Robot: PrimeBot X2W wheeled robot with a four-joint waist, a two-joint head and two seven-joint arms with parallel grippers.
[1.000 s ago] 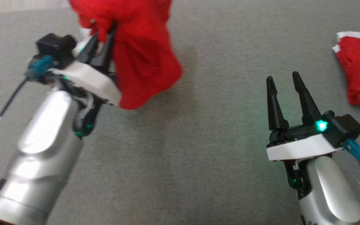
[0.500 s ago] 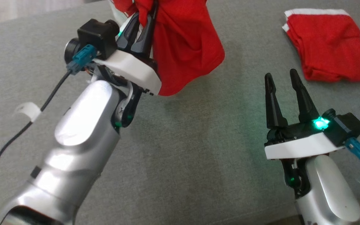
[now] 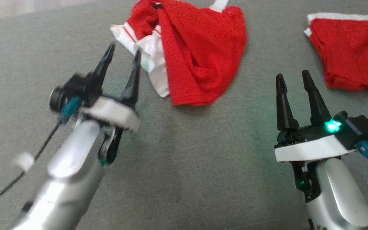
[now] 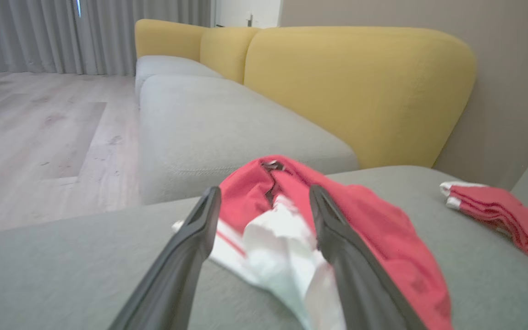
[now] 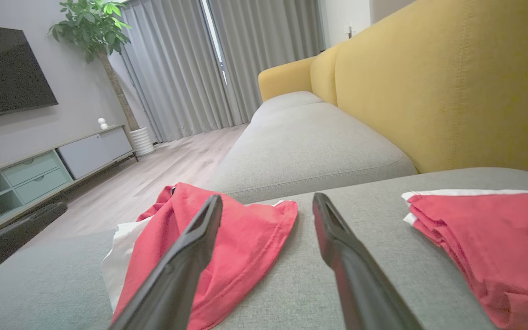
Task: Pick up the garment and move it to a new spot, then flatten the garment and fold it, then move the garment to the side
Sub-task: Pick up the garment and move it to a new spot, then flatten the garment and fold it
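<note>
One crumpled red-and-white garment (image 3: 203,57) on coarse-woven grey cushion (image 3: 187,166)

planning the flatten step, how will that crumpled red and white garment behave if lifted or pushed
Likely floppy: the garment lies in soft folds on the cushion, so a lifted edge should drape. Thin layers suggest it's light. A push would probably bunch it, not slide it.

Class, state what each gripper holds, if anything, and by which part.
Nothing is held. Left gripper and right gripper are both open; the garment lies loose on the cushion.
</note>
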